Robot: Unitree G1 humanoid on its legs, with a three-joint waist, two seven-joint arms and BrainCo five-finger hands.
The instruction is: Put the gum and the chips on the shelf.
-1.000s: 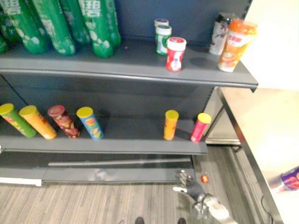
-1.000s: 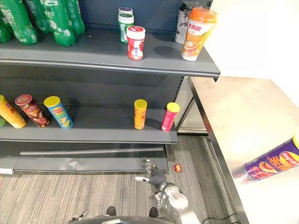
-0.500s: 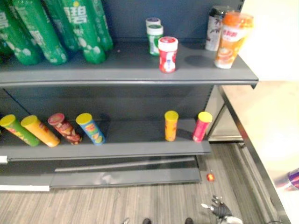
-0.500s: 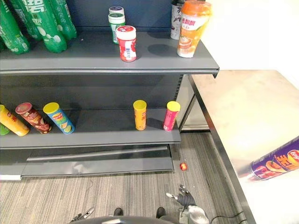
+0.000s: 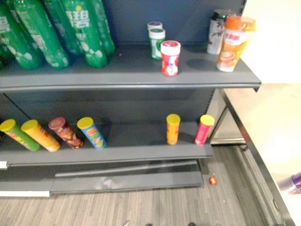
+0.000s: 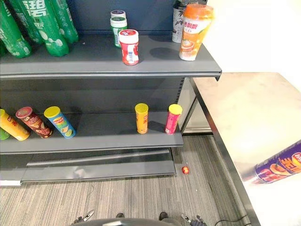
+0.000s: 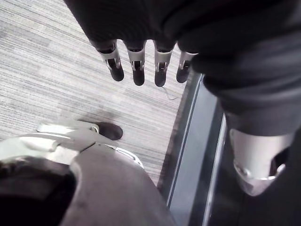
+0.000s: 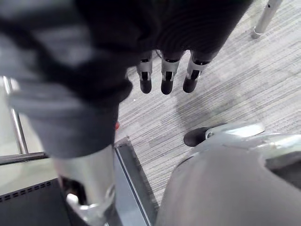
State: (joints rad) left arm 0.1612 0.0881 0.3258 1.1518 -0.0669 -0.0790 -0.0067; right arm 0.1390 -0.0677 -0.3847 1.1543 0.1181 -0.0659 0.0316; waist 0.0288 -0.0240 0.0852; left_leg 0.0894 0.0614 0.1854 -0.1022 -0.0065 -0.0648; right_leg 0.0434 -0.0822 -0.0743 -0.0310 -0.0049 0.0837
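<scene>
A red-and-white gum jar [image 5: 170, 57] stands on the top shelf [image 5: 127, 71], with a green-and-white jar [image 5: 156, 42] behind it. On the lower shelf [image 5: 136, 142] an orange chips can [image 5: 172, 128] and a pink one [image 5: 203, 129] stand upright. A purple chips can [image 6: 281, 165] stands on the steel table [image 6: 235, 108] at the right. My left hand [image 7: 136, 61] hangs over the grey floor, fingers straight, holding nothing. My right hand [image 8: 167, 75] likewise hangs open and empty above the floor by the shelf's base.
Several chips cans [image 5: 91, 133] lean at the left of the lower shelf. Green bottles [image 5: 42, 33] fill the top shelf's left; an orange cup [image 5: 233, 43] and a dark can [image 5: 216, 30] stand at its right end. A small red thing [image 5: 212, 180] lies on the floor.
My right hand, raised near the shelf's base a second ago, has dropped down to the bottom edge of the right eye view. The camera has shifted slightly.
</scene>
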